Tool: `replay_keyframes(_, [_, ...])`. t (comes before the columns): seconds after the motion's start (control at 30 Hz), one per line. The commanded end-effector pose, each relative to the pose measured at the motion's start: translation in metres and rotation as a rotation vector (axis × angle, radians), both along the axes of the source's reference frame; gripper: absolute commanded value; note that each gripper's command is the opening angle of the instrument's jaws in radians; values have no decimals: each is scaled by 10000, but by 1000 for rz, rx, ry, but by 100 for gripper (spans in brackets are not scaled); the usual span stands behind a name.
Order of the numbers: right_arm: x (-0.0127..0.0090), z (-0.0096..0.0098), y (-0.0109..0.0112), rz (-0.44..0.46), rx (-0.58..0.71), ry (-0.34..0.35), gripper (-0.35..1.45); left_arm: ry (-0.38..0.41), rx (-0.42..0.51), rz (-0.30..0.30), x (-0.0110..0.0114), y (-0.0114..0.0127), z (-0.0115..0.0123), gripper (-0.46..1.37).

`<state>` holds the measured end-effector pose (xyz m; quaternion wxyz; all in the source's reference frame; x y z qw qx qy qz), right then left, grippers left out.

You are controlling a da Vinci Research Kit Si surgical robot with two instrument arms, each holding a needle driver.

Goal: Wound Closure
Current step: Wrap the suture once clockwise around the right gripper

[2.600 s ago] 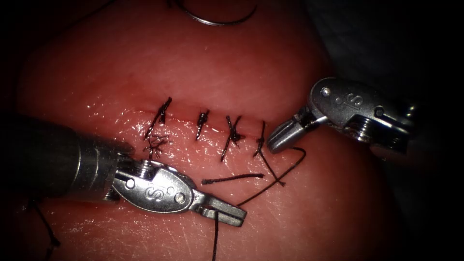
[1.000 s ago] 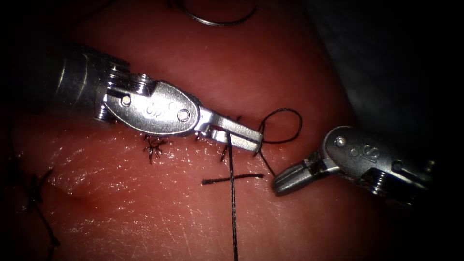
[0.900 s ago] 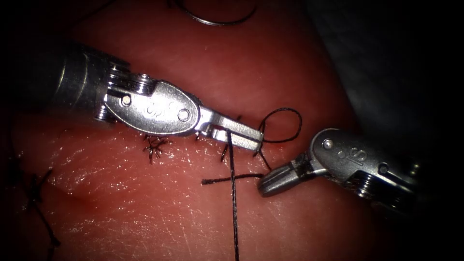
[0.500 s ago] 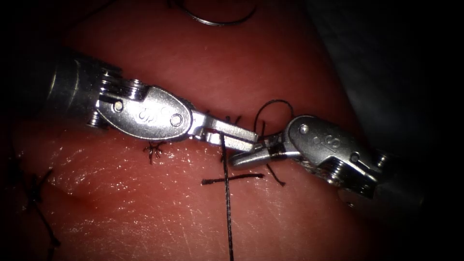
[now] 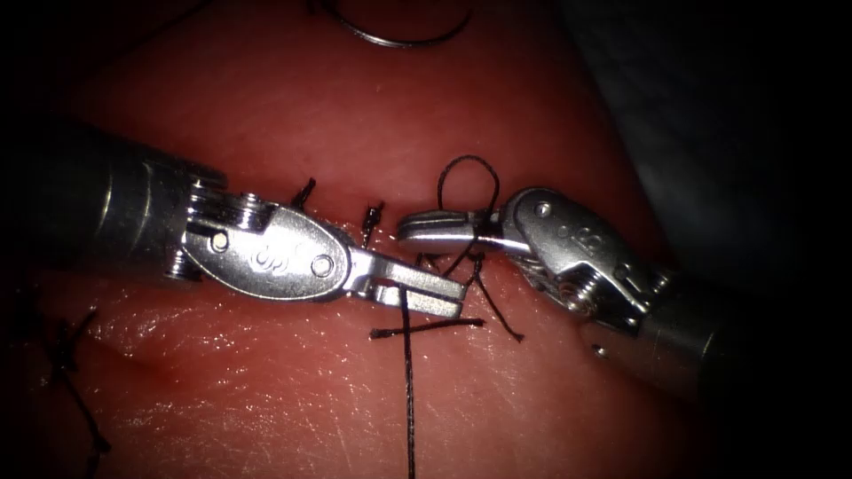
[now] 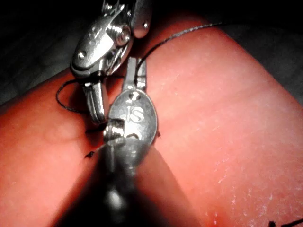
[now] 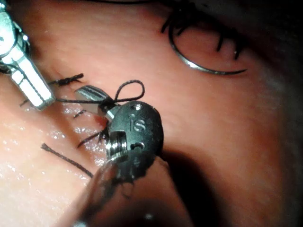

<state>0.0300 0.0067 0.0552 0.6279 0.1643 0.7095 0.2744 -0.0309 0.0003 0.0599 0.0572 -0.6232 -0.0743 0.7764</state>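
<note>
Landmark: the cut [image 5: 382,232], a stitched line running left to right across the tissue [image 5: 293,390].
Left tool [image 5: 432,293]: its tip lies just below the cut, near the right end; jaws closed on the thread [image 5: 408,390], which runs straight down from them, away from the cut.
Right tool [image 5: 435,226]: its tip lies on the cut at the right end, just above the left tool's tip; the jaws look closed, and the thread is wound once around them, a loop [image 5: 466,182] standing above the cut. Whether anything is pinched between them I cannot tell.
Needle [image 5: 399,35]: lying free on the tissue well above the cut, held by neither tool, not in the tissue. Its long axis runs left to right, the curve bellying towards the cut, both ends pointing away from it.
Loose cut end [image 5: 426,328]: lying crosswise just below the left tool.
Doing it well: judged from the wrap, keep the held strand gently taut so the loop does not slip off, and avoid dragging on the finished stitches.
</note>
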Motion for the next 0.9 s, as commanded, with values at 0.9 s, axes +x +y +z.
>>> replay_keyframes(0.9, [0, 7, 12, -476, 140, 299, -35, -20, -8, 24, -7, 20, 66, -35])
